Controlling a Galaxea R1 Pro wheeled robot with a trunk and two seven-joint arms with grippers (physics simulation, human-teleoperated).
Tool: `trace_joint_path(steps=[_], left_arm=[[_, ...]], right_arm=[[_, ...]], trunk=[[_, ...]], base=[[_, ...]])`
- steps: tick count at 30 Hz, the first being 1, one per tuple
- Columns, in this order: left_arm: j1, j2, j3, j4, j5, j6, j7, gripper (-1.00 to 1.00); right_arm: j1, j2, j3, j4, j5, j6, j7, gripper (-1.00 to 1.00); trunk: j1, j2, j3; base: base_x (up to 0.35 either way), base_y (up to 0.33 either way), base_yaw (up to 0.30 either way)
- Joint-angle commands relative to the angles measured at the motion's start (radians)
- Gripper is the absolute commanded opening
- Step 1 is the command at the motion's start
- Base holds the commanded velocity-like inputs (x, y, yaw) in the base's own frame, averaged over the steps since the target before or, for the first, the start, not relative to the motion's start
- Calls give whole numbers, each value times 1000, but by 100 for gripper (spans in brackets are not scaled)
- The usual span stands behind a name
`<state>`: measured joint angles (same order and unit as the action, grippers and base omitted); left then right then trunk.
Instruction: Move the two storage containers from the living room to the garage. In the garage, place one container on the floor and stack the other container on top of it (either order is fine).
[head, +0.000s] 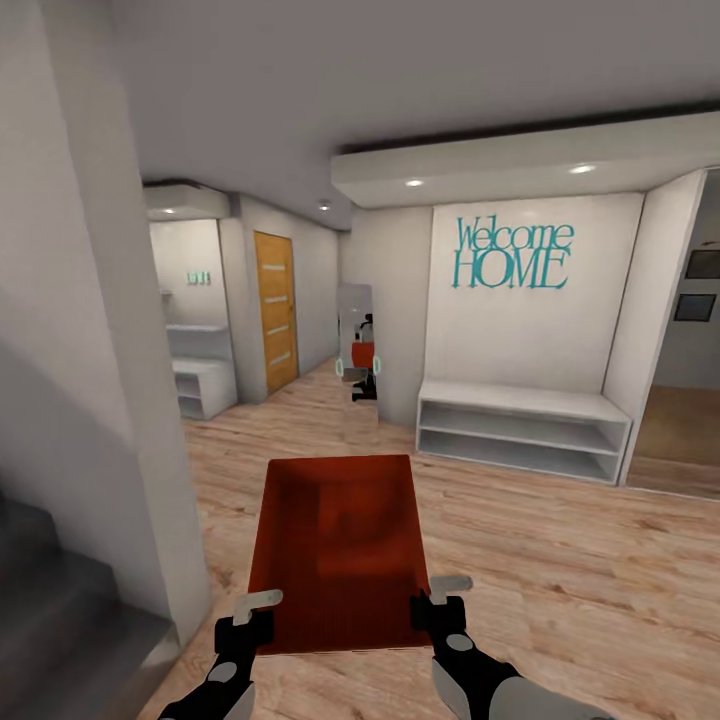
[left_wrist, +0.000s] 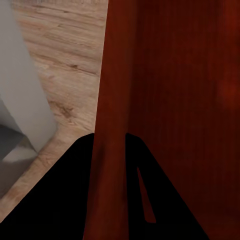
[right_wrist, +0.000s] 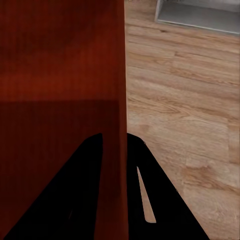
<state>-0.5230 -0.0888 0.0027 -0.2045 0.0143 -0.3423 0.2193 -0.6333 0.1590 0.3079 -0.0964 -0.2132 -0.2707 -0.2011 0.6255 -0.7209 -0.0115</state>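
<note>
Evidently each tool is clenched on a side wall of one storage container (head: 340, 545): the left tool (head: 258, 612) pinches the bin's left wall near its close corner, the right tool (head: 440, 597) the right wall, and both wrist views show a thin orange-red wall running between dark fingers. The open-topped bin hangs level in front of the robot, above the light wood plank floor (head: 560, 560) (not the garage's dark floor). Ahead stand a white low shelf bench (head: 522, 428) under teal "Welcome HOME" lettering (head: 513, 254), a tall mirror (head: 358, 340) and an orange wood door (head: 276, 310); a pale wall corner (head: 150, 400) rises close on the left. My worry: turning could swing the wide bin into that corner, twisting the thin walls out of either grip.
</note>
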Motion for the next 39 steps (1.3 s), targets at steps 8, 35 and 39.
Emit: trace_joint_path(steps=[8, 35, 39], left_arm=[[-2, -3, 28, -2, -16, 2, 0, -100], [-2, -2, 28, -3, -16, 2, 0, -100], [-2, -2, 28, -3, -16, 2, 0, -100]], right_arm=[[0, 1, -10, 0, -5, 1, 4, -100], [0, 0, -10, 0, -9, 1, 5, -100], [0, -1, -10, 0, -9, 1, 5, -100]], trunk=[[1, -1, -1], [1, -1, -1], [1, -1, -1]], base=[[323, 0, 0], [323, 0, 18], [323, 0, 0]])
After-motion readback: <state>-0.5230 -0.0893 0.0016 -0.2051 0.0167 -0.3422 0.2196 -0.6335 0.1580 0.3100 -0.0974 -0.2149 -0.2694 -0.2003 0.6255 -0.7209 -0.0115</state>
